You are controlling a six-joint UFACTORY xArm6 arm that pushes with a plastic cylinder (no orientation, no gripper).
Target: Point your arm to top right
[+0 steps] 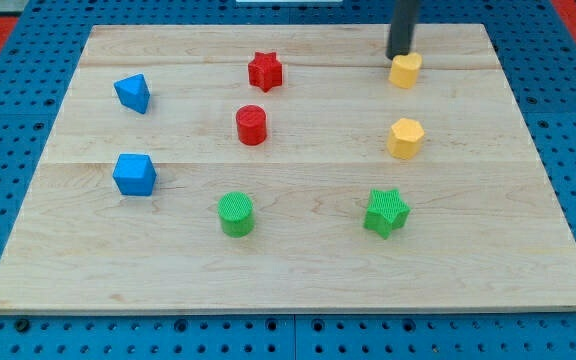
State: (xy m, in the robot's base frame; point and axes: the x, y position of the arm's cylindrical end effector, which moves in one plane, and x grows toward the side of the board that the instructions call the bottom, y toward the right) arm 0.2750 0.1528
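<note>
My tip [399,56] touching upper yellow block [405,71].

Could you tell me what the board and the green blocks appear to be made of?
The board looks like pale unvarnished wood: visible grain and plank seams, matte. The green cylinder and green star look like plastic, possibly 3D-printed, judging by fine ridged lines on their tops; I cannot be sure.

Our wooden tabletop [298,270], on it two blue blocks [133,93] [134,174], red star [265,71], red cylinder [252,125], green cylinder [236,214], green star [386,212], two yellow blocks [405,71] [405,138]
</note>
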